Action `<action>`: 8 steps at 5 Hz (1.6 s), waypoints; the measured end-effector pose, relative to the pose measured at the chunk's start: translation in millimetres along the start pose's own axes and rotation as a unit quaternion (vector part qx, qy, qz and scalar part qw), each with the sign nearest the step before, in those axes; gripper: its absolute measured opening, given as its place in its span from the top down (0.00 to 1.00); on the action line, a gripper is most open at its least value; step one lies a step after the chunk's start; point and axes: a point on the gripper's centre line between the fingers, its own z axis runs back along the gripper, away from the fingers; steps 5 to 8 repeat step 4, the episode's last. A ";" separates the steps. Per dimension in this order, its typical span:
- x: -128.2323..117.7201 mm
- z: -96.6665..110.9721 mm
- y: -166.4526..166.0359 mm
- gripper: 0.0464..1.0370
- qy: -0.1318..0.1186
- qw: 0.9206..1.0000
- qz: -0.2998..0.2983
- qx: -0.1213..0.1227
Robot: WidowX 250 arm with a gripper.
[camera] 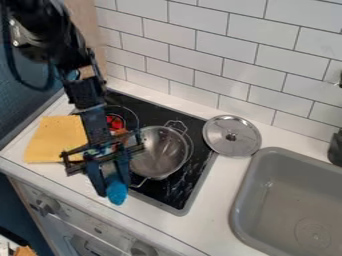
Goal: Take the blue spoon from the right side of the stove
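- One wall of pale rectangular tiles (197,42) stands behind my work area, too many to count and partly cut off.
- One white countertop (217,202) runs along it, holding everything below.
- One grey sink basin (284,195) sits in it, on the right of my view.
- One black stovetop (197,180) is set in the counter, left of the basin.
- One arm comes in from upper left, its single gripper (112,189) hanging over the front left of the stovetop. The jaws are partly open.
- One steel pot (159,152) with two loop handles sits on the stovetop.
- One yellow cloth (55,140) lies at the left, partly behind the gripper.
- One round metal lid (232,136) with one knob rests at the stovetop's right edge.
- At least two control knobs (47,205) show on the front panel; a marking there is too small to read.
- One blue spoon (117,193) is at my gripper's tips; I can't confirm a grasp.
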 end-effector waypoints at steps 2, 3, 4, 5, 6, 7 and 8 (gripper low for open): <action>20.8 12.6 -14.5 0.63 -0.011 0.999 0.024 -0.028; 30.6 28.8 -25.5 0.63 -0.025 0.997 0.028 -0.062; 39.5 45.0 -40.5 0.63 -0.044 0.995 0.014 -0.094; 39.5 45.0 -40.5 0.63 -0.044 0.995 0.014 -0.094; 39.5 45.0 -40.5 0.63 -0.044 0.995 0.014 -0.094; 39.5 45.0 -40.5 0.63 -0.044 0.995 0.014 -0.094; 39.5 45.0 -40.5 0.63 -0.044 0.995 0.014 -0.094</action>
